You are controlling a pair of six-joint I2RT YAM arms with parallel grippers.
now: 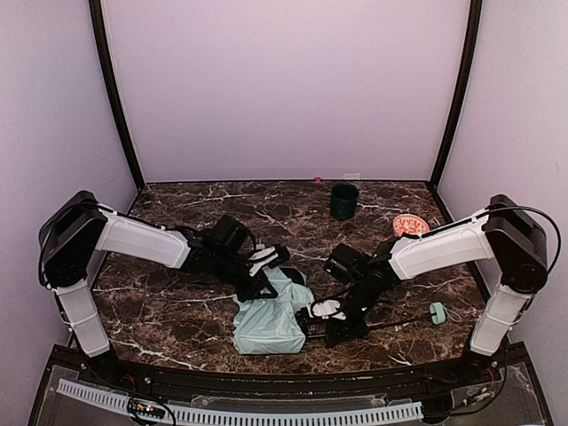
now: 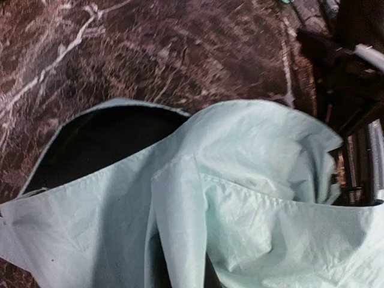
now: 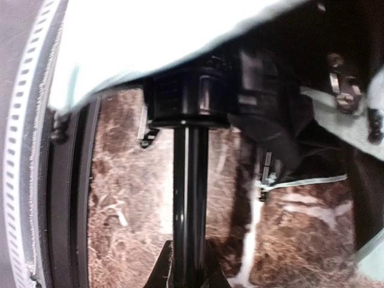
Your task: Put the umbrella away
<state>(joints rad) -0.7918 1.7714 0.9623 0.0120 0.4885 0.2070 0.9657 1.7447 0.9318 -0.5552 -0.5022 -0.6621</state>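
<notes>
Umbrella (image 1: pixel 266 324) is laid collapsed on the tabletop (image 1: pixel 177 311), on the arms' side of the dark green cup (image 1: pixel 344 201). Its canopy (image 2: pixel 240 198) is judged light, limp and slippery. The stiff shaft (image 3: pixel 190 198) is the better hold and is pinched by the right pincer (image 3: pixel 189 273). The left pincer (image 1: pixel 264 261) is pressed together at the canopy; whether fabric is caught cannot be told.

The pale mint-green cloth umbrella canopy (image 2: pixel 240 198) is seen matt and creased, black underneath. The thin black shaft (image 3: pixel 190 198) is finished glossy. The dark veined marble-look tabletop (image 1: pixel 169 311) is polished smooth.
</notes>
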